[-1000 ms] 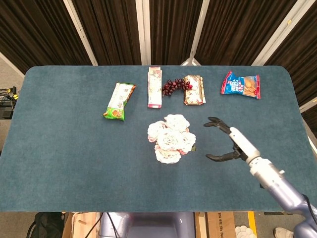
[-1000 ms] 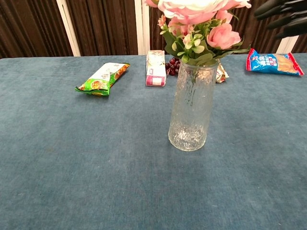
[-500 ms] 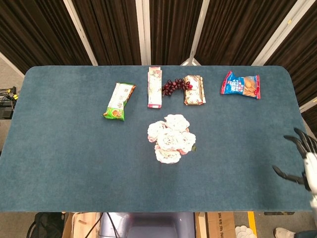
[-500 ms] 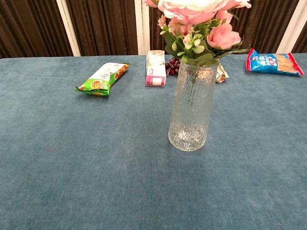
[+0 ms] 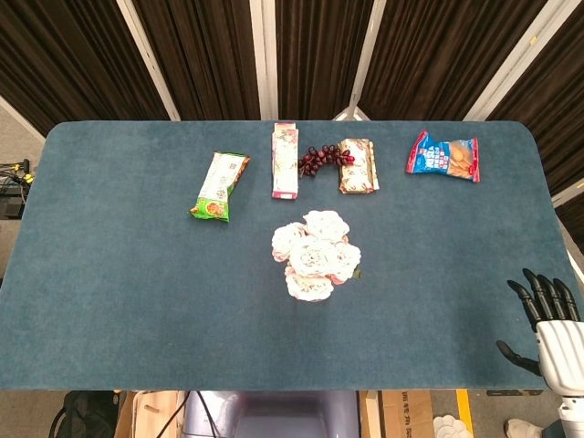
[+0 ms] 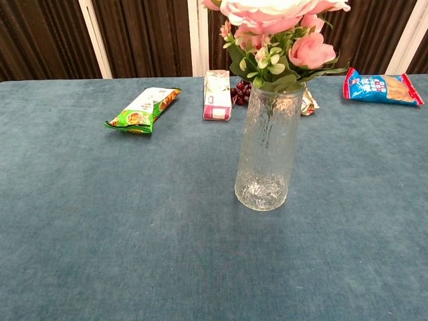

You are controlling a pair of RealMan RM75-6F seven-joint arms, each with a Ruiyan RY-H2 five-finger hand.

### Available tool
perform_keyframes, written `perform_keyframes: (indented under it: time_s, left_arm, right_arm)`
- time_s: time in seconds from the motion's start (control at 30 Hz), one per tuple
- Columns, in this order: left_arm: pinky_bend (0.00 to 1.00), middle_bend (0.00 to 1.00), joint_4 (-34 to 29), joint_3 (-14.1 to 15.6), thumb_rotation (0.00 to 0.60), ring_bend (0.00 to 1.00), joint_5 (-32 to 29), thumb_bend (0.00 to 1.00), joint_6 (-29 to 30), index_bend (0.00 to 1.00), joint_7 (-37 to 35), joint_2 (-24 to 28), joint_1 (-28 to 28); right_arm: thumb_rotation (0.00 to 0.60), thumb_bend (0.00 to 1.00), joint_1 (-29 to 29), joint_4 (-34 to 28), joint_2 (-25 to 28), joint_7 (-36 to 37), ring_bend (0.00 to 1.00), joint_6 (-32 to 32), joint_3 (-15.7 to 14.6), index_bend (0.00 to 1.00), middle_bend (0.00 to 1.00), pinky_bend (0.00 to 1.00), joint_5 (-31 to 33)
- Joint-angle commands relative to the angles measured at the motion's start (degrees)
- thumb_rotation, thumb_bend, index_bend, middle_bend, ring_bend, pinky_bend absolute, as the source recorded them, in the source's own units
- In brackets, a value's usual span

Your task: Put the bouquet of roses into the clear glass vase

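The bouquet of pink and white roses (image 5: 315, 255) stands in the clear glass vase (image 6: 267, 150) at the middle of the table; its blooms (image 6: 281, 27) and green leaves rise above the vase rim. My right hand (image 5: 547, 328) hangs at the table's front right corner, far from the vase, fingers spread and holding nothing. It does not show in the chest view. My left hand shows in neither view.
Along the far side of the blue table (image 5: 128, 301) lie a green snack packet (image 5: 220, 186), a pink box (image 5: 286, 161), dark grapes (image 5: 319, 160), a brown packet (image 5: 359, 166) and a blue-red packet (image 5: 443, 156).
My right hand has drawn back from beside the bouquet to the table's front right corner, still holding nothing. The bouquet and vase have not moved.
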Motion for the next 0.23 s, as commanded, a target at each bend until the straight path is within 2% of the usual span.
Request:
perform_keyframes:
  time_s: [0.03,0.23]
  left_arm:
    - [0.0,0.0,0.25,-0.18,0.6,0.0,-0.7,0.19,-0.77,0.08,-0.6,0.37,-0.23]
    - [0.0,0.0,0.64,-0.64,0.6,0.0,-2.08,0.2,-2.13,0.08,-1.46,0.57,-0.69]
  right_arm:
    - [0.6,0.18,0.24,0.97,-0.09,-0.37,0.01,0.22,-0.58,0.15,0.03,0.0,-0.35]
    - [0.6,0.18,0.31,1.5,0.62,2.36,0.01,0.86,-0.6,0.15,0.03,0.0,1.04]
